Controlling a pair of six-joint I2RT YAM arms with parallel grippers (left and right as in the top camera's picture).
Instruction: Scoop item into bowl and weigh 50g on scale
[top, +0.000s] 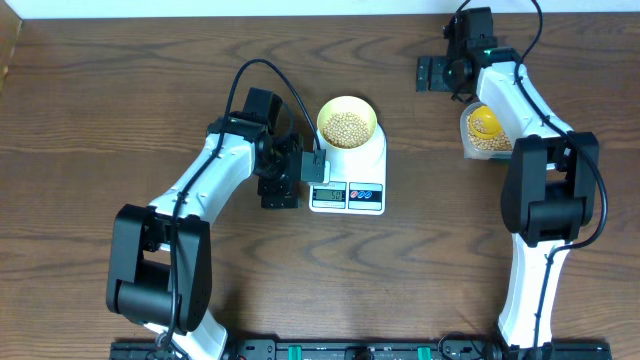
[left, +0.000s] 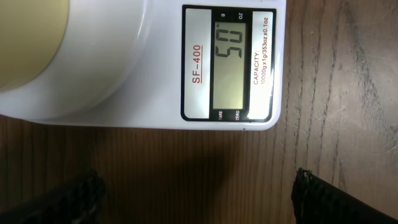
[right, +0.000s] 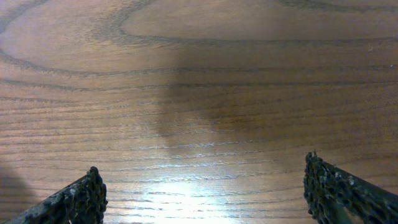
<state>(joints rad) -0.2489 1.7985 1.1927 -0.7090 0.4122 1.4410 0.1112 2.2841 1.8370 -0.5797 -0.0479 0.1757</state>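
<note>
On the wooden table, the left arm reaches in from the near left corner and its left gripper hangs low just beside the left edge of the scale, apart from it. The jaws stand wide open with nothing between them; in the left wrist view the two dark fingertips sit at the bottom corners over bare wood. The same view looks straight at the scale's grey display, which reads 50. The pale yellow-green bowl stands on the far half of the scale, upright, with a heap of small tan beans inside. Further right, at the far edge, the right gripper hovers over bare table, its jaws spread wide and empty, as the right wrist view also shows. Just right of it, a clear plastic tub holds more beans and a yellow scoop, partly hidden by the right arm.
</note>
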